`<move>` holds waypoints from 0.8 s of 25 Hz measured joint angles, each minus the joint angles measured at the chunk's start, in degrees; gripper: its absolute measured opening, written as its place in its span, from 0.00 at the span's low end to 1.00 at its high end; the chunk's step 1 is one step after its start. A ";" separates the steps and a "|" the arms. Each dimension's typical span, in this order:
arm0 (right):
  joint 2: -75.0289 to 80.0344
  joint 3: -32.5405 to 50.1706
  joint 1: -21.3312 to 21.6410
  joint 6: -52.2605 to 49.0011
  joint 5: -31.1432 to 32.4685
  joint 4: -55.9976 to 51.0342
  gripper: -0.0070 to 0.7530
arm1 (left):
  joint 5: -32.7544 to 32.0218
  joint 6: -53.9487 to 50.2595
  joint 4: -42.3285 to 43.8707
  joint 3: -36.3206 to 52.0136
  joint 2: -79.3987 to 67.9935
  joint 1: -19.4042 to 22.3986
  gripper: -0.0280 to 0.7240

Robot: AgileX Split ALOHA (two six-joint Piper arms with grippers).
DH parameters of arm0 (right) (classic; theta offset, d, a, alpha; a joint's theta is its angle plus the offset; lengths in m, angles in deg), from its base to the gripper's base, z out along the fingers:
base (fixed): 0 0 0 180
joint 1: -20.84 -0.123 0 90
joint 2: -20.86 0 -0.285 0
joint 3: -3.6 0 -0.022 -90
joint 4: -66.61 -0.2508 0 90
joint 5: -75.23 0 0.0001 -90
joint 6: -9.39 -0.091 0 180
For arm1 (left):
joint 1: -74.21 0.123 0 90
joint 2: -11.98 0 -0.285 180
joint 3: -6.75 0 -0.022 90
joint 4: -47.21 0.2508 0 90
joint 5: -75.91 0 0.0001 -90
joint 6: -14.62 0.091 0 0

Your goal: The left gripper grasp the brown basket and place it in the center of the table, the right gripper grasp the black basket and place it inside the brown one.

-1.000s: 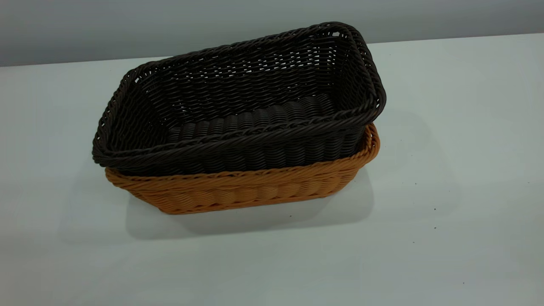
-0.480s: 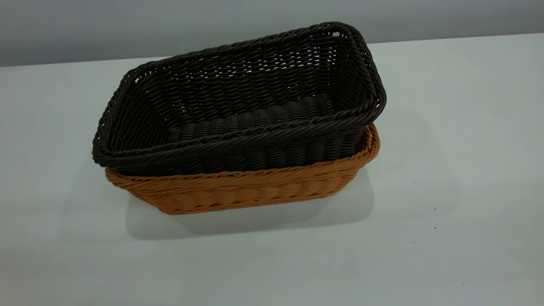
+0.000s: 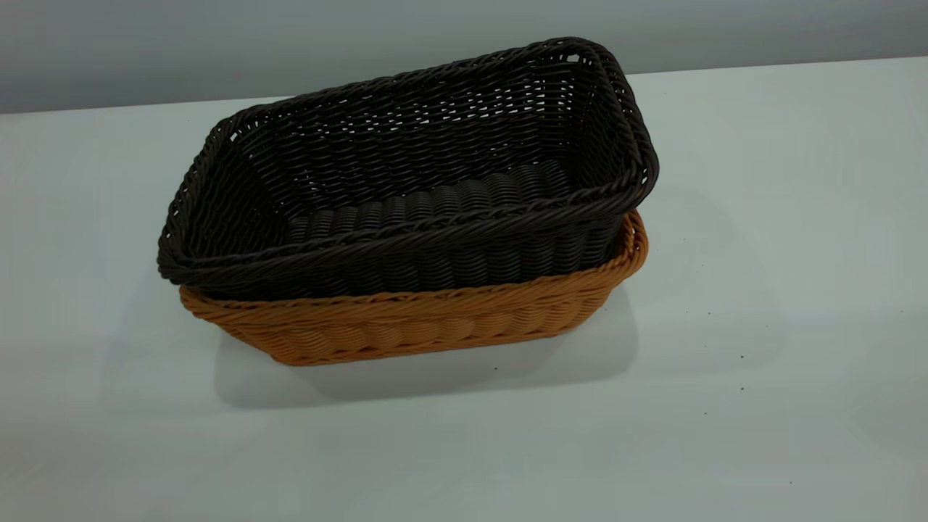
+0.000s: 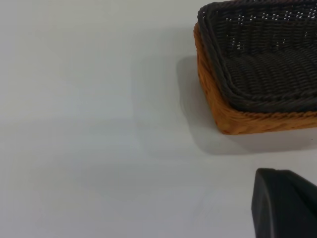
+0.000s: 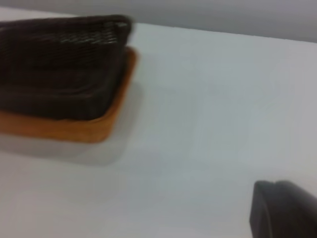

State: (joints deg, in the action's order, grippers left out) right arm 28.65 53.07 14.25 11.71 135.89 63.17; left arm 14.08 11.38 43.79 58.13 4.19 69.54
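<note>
The black basket (image 3: pixel 406 174) sits nested inside the brown basket (image 3: pixel 406 330) near the middle of the table (image 3: pixel 761 217), tilted so its right end rides higher. Both baskets also show in the left wrist view, black (image 4: pixel 267 59) in brown (image 4: pixel 223 109), and in the right wrist view, black (image 5: pixel 59 64) in brown (image 5: pixel 64 130). Neither gripper appears in the exterior view. A black part of my left gripper (image 4: pixel 285 206) shows in its wrist view, over bare table and apart from the baskets. A black part of my right gripper (image 5: pixel 282 210) shows likewise, apart from the baskets.
The white-grey tabletop spreads on all sides of the baskets, with a few tiny dark specks (image 3: pixel 741 357) at the right. A grey wall (image 3: pixel 217 43) runs behind the table's far edge.
The baskets have not moved. A faint shadow on the table to the right of the baskets has shifted toward the lower right.
</note>
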 joint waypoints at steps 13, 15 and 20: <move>0.00 0.00 10.04 0.00 0.00 -0.65 0.01 | 0.00 0.22 -0.45 0.00 0.00 6.30 0.04; 0.00 0.00 10.04 0.00 0.00 -0.70 0.01 | 0.00 0.23 -0.45 0.00 0.00 7.28 0.04; 0.00 0.00 10.04 0.00 0.00 -0.70 0.01 | 0.00 0.23 -0.45 0.00 0.00 7.36 0.04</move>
State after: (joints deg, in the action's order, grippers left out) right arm 28.65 53.07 24.30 11.71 135.89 62.47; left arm 14.08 11.61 43.34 58.13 4.19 76.90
